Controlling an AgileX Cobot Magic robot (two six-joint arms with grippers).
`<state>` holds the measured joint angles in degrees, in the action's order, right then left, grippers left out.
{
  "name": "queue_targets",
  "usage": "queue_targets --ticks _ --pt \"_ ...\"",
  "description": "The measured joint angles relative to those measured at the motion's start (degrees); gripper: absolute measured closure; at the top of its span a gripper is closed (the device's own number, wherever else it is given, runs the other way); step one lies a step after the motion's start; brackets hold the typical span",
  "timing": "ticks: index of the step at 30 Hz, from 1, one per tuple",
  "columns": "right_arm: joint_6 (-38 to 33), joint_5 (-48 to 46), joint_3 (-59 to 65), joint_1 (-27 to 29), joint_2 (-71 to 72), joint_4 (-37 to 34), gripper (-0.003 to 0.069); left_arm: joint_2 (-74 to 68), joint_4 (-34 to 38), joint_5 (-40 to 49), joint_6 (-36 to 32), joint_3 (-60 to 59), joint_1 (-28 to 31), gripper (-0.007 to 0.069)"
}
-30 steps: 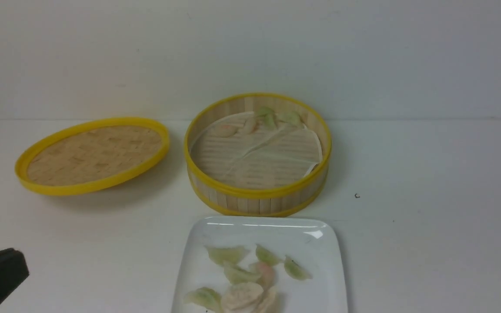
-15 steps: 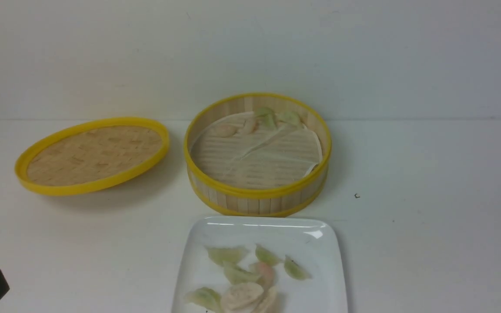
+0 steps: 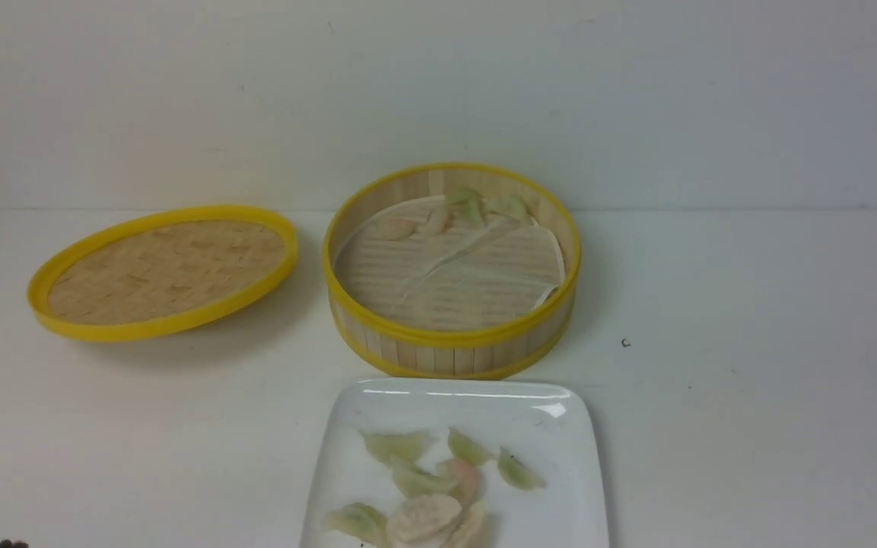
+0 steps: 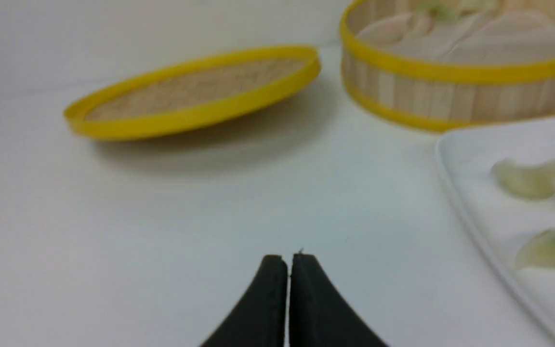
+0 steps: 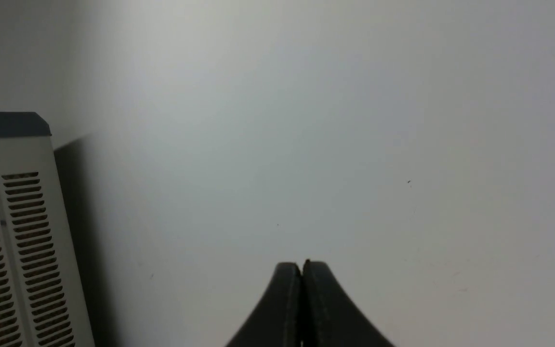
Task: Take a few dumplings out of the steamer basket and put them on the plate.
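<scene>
The steamer basket (image 3: 450, 342) stands at mid-table, its white liner holding a few dumplings (image 3: 469, 204) along the far wall. In front of it the white square plate (image 3: 454, 399) carries several dumplings (image 3: 423, 479), green and pinkish, bunched toward its near edge. My left gripper (image 4: 288, 258) is shut and empty, low over the bare table left of the plate (image 4: 455, 149), with the basket (image 4: 427, 91) ahead to the right. In the front view only a dark speck of it (image 3: 8, 543) shows at the bottom left corner. My right gripper (image 5: 301, 264) is shut and empty raised high, facing a bare white wall.
The shallow woven lid (image 3: 164, 270) with a yellow rim lies tilted left of the basket, seen again as the lid (image 4: 195, 91) in the left wrist view. A white vented box (image 5: 12, 231) with a blue top stands beside the right gripper. A small dark mark (image 3: 625, 343) is right of the basket.
The left gripper has drawn back toward the near left corner and has nearly left the front view. The dumplings, basket, plate and lid have not moved.
</scene>
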<state>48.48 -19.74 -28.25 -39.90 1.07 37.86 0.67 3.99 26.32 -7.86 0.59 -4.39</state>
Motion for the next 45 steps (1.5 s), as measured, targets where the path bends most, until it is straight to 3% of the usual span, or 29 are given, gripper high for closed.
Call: queue_targets --ticks 7,34,41,45 --pt "0.1 -0.2 0.0 0.0 0.0 0.0 0.0672 0.0 0.3 -4.6 -0.6 -2.1 1.3 0.0631" --pt "-1.4 -0.2 0.1 0.0 0.0 -2.1 0.0672 0.0 0.3 -4.6 -0.6 -2.1 1.3 0.0631" --pt "-35.0 -0.2 2.6 0.0 0.0 -29.8 0.0672 0.0 0.3 -4.6 -0.6 -2.1 1.3 0.0631" --pt "-44.8 -0.2 4.1 0.0 0.0 -37.9 0.0672 0.0 0.3 -4.6 -0.6 -2.1 1.3 0.0631"
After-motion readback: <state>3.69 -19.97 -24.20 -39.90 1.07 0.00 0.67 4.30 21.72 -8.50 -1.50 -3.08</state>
